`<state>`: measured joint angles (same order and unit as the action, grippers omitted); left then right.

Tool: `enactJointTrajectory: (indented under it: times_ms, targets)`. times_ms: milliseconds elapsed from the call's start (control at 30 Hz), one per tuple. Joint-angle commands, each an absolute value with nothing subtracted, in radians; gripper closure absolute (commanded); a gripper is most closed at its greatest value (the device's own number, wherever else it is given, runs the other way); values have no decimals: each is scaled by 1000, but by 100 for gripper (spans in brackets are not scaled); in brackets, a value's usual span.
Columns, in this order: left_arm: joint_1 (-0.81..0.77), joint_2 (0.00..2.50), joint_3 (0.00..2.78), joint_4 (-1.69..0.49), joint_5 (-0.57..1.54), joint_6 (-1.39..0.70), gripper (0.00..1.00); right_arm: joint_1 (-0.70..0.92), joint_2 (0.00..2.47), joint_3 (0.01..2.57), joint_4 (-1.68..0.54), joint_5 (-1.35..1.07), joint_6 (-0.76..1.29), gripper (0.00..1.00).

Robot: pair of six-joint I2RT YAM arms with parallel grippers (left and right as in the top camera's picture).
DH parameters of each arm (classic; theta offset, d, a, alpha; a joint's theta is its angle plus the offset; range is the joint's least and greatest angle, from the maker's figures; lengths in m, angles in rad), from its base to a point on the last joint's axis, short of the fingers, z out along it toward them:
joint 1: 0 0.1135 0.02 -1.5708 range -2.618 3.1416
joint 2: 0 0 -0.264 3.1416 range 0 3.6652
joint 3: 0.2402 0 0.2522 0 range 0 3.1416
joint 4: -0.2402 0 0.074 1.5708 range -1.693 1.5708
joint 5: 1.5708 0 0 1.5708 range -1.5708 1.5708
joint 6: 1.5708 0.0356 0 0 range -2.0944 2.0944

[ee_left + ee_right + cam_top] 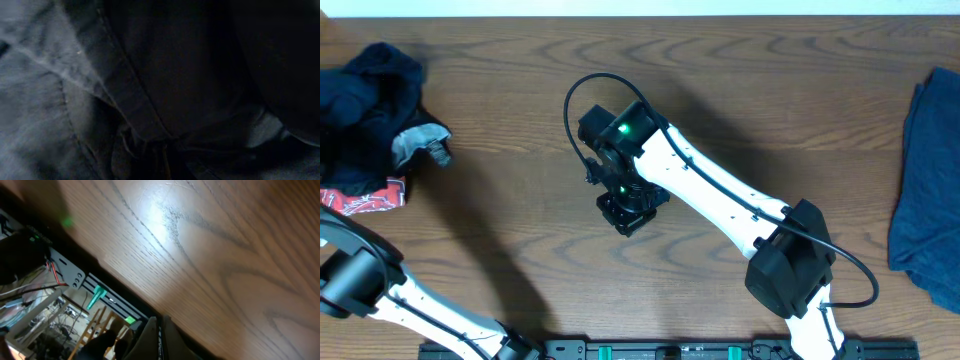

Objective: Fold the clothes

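at the bottom edge of the right wrist view, the two dark fingers of the right gripper sit pressed together with only a thin seam between them and nothing caught in it. they hang well above the brown wood-grain table, whose edge runs diagonally with a black rail along it. from overhead this gripper points down near the middle of the table, and its white right arm runs back toward the lower right, a black cable looped over the wrist. the left gripper's fingers show in no view; they are closed, but whether cloth is pinched between them i cannot tell. its wrist camera is filled with dark navy blue cloth, close and dim, a stitched band crossing it diagonally beside a paler fold at the left. overhead, the white left arm reaches from the lower left off the left edge, near a crumpled heap of dark navy blue clothes at the table's upper left, with a grey lining turned out and a red-and-white printed patch at its lower edge. well apart, at the right edge, lies a flatter, lighter blue garment.
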<state>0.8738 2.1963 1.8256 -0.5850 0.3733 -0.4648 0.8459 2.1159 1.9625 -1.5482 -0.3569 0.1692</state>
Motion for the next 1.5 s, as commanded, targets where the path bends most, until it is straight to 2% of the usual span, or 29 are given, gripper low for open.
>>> enactJointTrajectory:
  times_ms: [0, 300, 967, 1467]
  targets:
    - [833, 2247, 1708, -611, 335, -456, 94, 856, 2103, 1980, -1557, -371, 186, 97]
    - [870, 2291, 1526, -591, 333, -493, 94, 856, 2103, 1980, -1575, -371, 186, 95]
    - [1081, 2324, 1481, -748, 217, -560, 94, 856, 2103, 1980, -1583, -371, 186, 98]
    - [1081, 2318, 1485, -717, 304, -583, 94, 856, 2103, 1980, -1570, -370, 186, 95]
